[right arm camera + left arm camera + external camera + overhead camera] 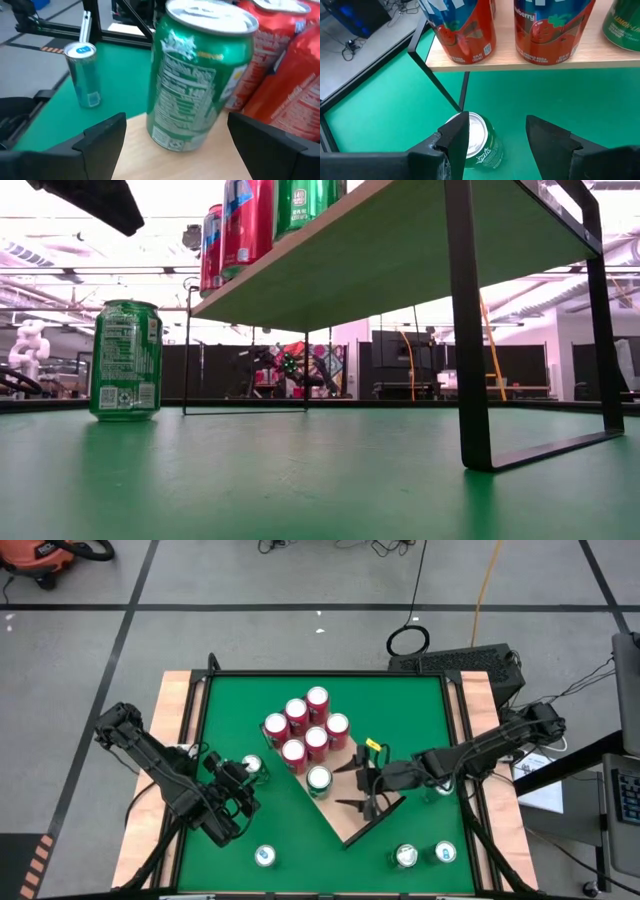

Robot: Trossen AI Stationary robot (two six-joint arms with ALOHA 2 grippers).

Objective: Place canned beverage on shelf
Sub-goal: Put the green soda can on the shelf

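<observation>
The shelf (pixel 350 825) is a light wood board on black legs, set slantwise on the green table. Several red cans (pixel 305 725) stand on its far part, with a green can (pixel 318 778) (pixel 200 80) upright on the board beside them. My right gripper (pixel 350 787) (pixel 176 122) is open and level at this can, one finger on each side with a gap at both. My left gripper (pixel 243 788) (pixel 497 140) hangs open above another green can (pixel 252 767) (pixel 480 142). That can stands on the table beside a shelf leg, partly hidden behind one finger.
Three more cans stand near the table's near edge (pixel 265 856), (pixel 405 856), (pixel 445 853); the right wrist view shows a pale blue can (pixel 84 75) on the table beyond the shelf edge. The shelf's black legs (pixel 470 330) rise from the table.
</observation>
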